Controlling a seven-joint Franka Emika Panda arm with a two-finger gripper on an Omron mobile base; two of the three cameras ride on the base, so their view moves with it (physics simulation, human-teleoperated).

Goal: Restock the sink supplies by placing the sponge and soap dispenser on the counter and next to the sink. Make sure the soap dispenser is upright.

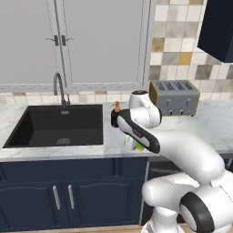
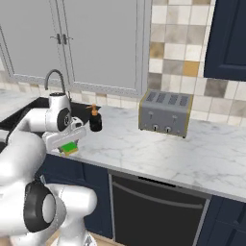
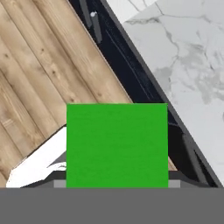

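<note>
The green sponge sits square in the hand view, right at the fingers and held between them. My gripper is shut on the sponge, holding it just above the front edge of the white marble counter, right of the sink. In the left base view the sponge peeks out below my forearm. The black soap dispenser with its orange pump stands upright on the counter beside the sink's right rim, just behind my hand; it is also the soap dispenser in the right base view.
A grey gooseneck faucet stands behind the basin. A metal toaster is at the back of the counter to the right. Navy cabinets and a wooden floor lie below the counter edge.
</note>
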